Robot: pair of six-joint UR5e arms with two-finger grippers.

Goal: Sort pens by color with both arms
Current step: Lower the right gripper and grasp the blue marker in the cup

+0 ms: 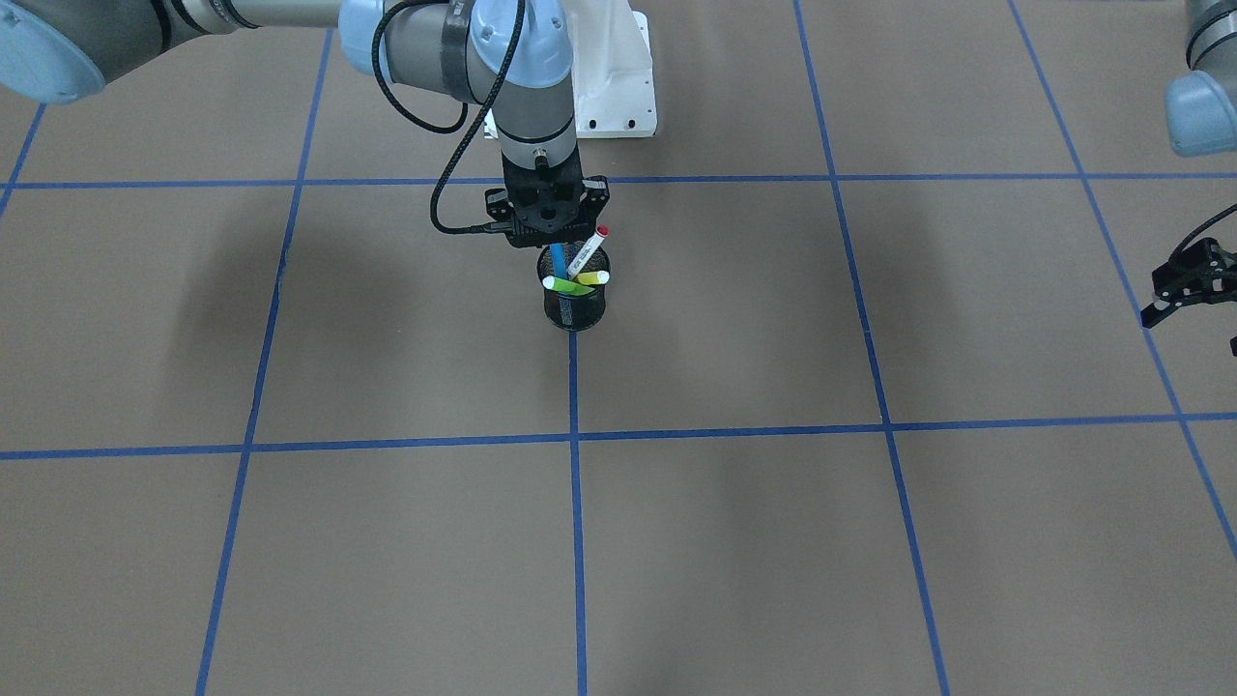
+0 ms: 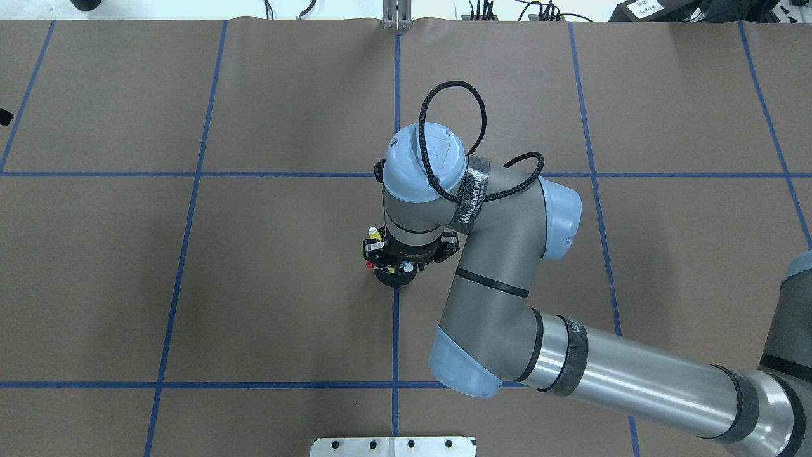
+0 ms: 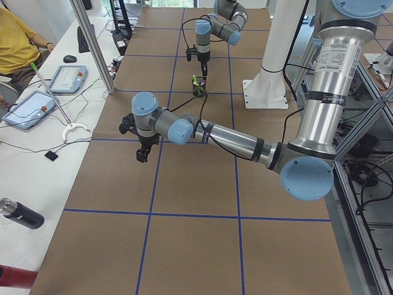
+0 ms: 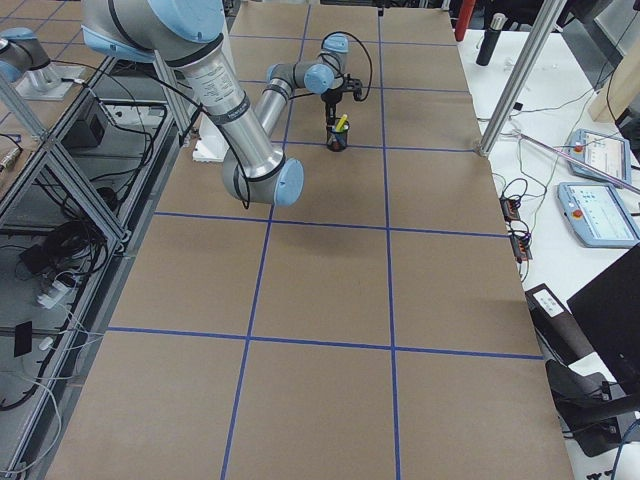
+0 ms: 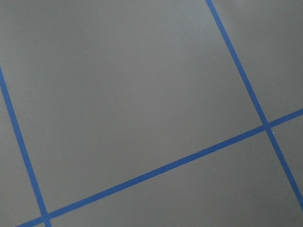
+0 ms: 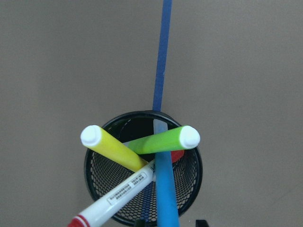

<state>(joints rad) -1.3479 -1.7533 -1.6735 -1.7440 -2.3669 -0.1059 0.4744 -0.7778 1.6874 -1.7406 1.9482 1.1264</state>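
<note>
Your black mesh cup holds blue marker, red-capped white marker, lime highlighter, yellow highlighter; right fingers closing above; left fingers unclear.

1. Mouth of mesh cup is crowded: four pens cross inside, with narrow gaps between them.
2. Right pincer hangs directly above it and blocks top access.
3. Bare worktop all round; side approaches open.
4. Left pincer is well apart.
</note>
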